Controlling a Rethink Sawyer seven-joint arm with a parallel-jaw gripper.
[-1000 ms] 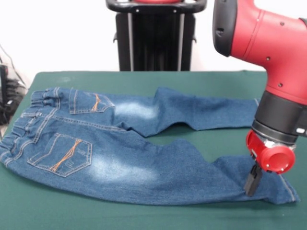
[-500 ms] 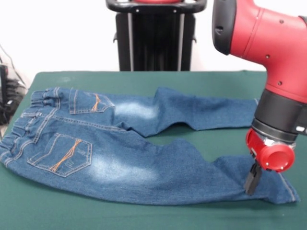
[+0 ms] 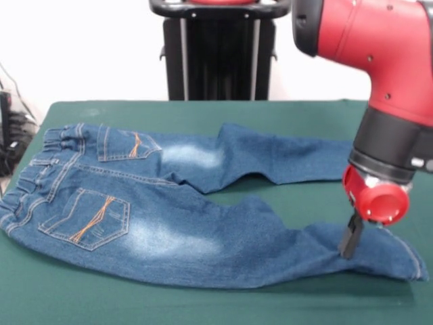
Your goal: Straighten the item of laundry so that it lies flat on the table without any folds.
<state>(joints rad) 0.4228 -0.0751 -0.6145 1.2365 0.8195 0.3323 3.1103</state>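
The small blue denim jeans lie back side up on the dark green table, with the waistband at the left and both legs running right. The far leg lies flat along the back. The near leg bends, and its end at the right is raised slightly off the table with a shadow under it. My gripper hangs from the red arm over that leg end, shut on the denim near the hem. Only one black finger shows.
The robot's black pedestal stands behind the table's far edge. The red arm's wrist fills the upper right. Cables hang off the table's left side.
The arm has risen a little and shifted left. The near leg's end has lifted with it and now reaches further right, with a shadow beneath.
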